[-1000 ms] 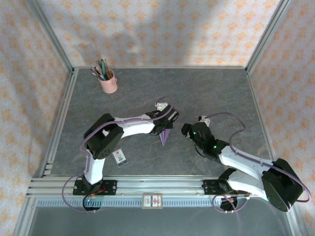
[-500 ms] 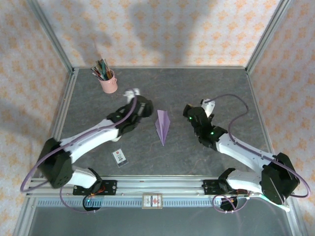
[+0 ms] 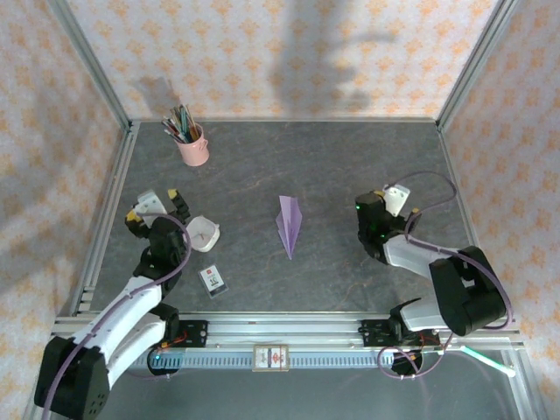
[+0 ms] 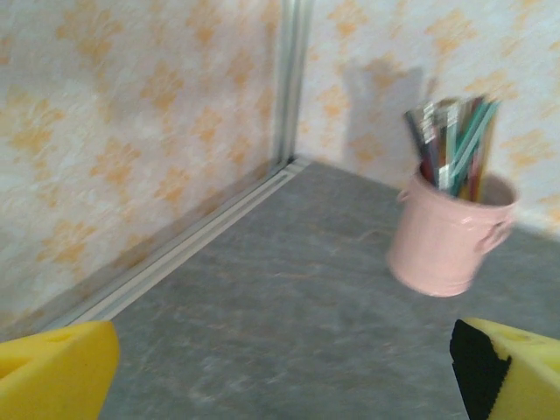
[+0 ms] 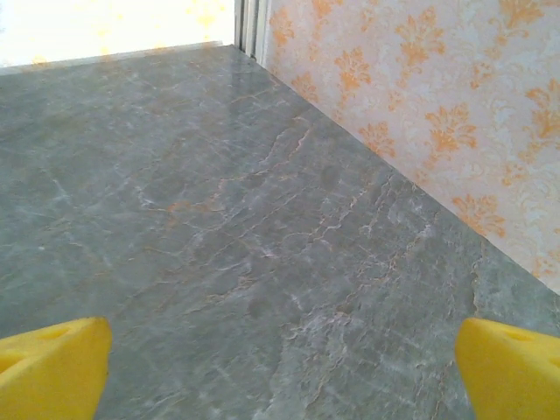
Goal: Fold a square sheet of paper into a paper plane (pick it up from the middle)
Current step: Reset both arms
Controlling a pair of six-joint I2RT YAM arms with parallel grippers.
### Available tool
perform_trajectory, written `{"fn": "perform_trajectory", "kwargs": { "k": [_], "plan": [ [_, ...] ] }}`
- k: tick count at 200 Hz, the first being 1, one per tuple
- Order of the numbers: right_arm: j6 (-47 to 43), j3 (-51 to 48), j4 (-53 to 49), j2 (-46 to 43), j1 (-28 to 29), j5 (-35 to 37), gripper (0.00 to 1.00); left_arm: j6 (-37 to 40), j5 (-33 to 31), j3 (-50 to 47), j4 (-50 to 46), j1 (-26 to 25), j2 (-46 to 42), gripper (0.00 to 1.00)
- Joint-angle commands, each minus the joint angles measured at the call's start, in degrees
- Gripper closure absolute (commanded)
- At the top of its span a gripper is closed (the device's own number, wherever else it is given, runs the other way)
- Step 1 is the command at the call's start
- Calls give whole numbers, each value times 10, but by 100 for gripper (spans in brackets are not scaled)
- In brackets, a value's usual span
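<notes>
Paper plane point(image 3: 290, 224) flat on the table point(image 3: 367, 157), well apart from wide-spread left claw point(image 4: 282, 372) and wide-spread right claw point(image 5: 282, 367).

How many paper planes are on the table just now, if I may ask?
1. The paper plane lies near the centre of the table, slim tip toward the near edge.

Paper plane point(image 3: 289, 224) lies flat mid-table point(image 3: 350, 166), nose toward the near edge. Left gripper point(image 3: 155, 205) sits well off to its left, jaws apart. Right gripper point(image 3: 381, 210) is off to its right. Pink pen cup point(image 3: 193, 145) back left, white card point(image 3: 213, 279) front left.
</notes>
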Motion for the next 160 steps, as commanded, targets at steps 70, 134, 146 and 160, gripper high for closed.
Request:
{"fn": "perform_trajectory", "kwargs": {
  "k": [70,134,146,160],
  "plan": [
    [-103,-154,408,-30,-107,-266,0,-9,242,-64,463,150,295,1],
    [-113,-151,513,81,-155,-348,1,50,327,-50,587,137,416,1],
    [-111,-160,572,104,-163,-355,0,35,321,-23,448,139,370,0],
    [-105,-131,487,91,-163,-353,0,49,315,-42,555,134,405,1]
  ]
}}
